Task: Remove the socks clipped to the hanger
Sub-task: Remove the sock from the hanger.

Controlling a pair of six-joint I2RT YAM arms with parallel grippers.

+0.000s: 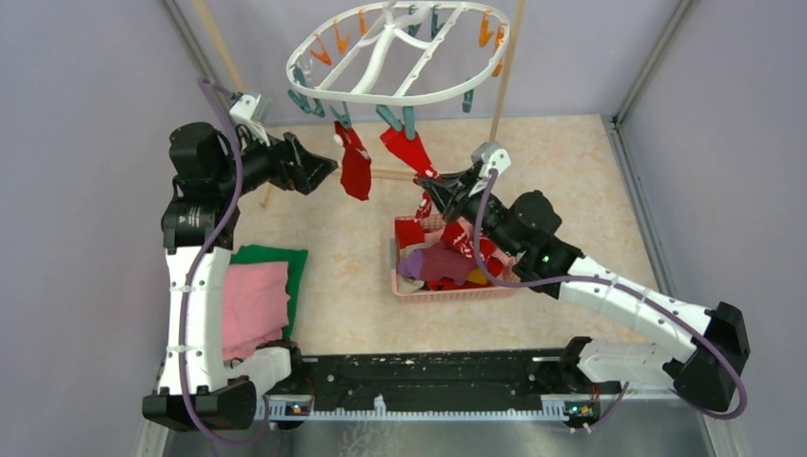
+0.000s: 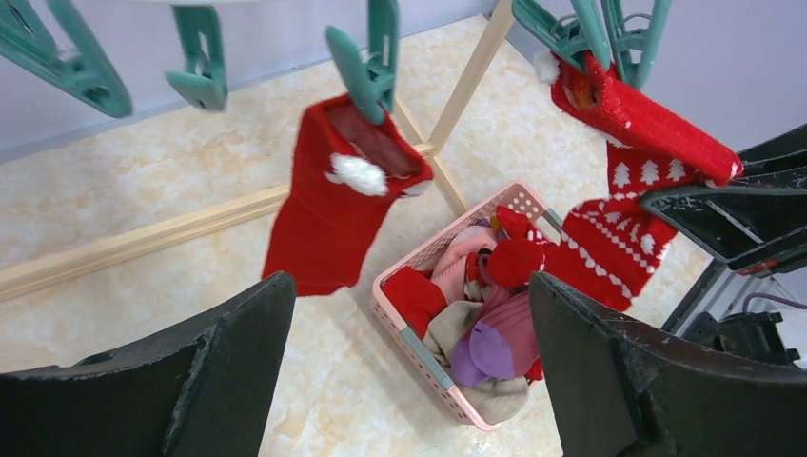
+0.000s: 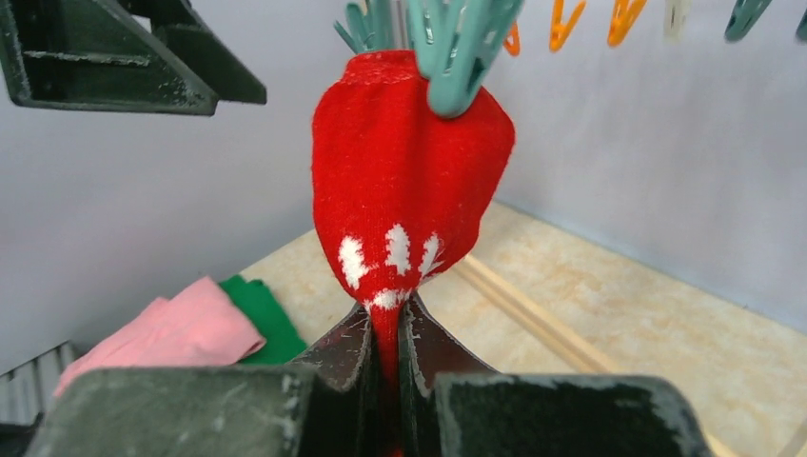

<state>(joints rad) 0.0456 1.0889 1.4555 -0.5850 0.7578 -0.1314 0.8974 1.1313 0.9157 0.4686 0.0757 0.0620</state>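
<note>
Patterned sock [image 3: 400, 190] is stretching upward from the right claw [image 3: 385, 328], clenched on its lower end, to the clip [image 3: 457, 57] at frame top; left claw [image 1: 328, 171] is standing released.

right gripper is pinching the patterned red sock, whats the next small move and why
Probably a short pull down, away from the hanger. The right gripper is shut on the lower part of the patterned sock, while a teal clip holds its top edge, so a tug should slip it free.
</note>
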